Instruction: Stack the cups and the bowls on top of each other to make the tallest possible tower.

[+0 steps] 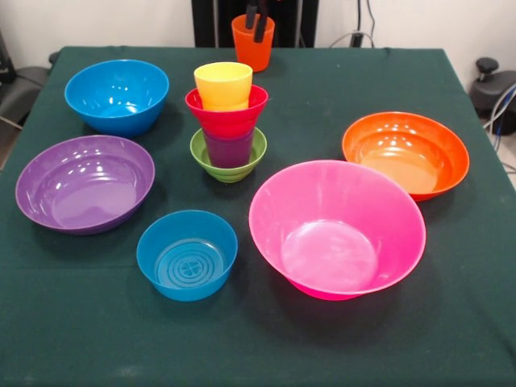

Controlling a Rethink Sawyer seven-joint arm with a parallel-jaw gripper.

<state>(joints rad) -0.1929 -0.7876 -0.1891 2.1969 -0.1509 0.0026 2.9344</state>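
The tower stands mid-table: a green bowl (230, 167) holds the purple cup (228, 150), with a red bowl (226, 117) on it and the yellow cup (223, 85) on top. The orange cup (253, 48) is at the table's far edge, behind the tower. My gripper (256, 29) comes down from the top edge with its dark fingers (261, 26) at the cup's rim, shut on it. I cannot tell whether the cup rests on the cloth or hangs just above it.
Loose bowls ring the tower on the green cloth: mid-sized blue (117, 95) far left, purple (85, 182) left, small blue (187, 255) near, large pink (337, 228) near right, orange (405, 153) right. The black pedestal (211, 20) stands behind.
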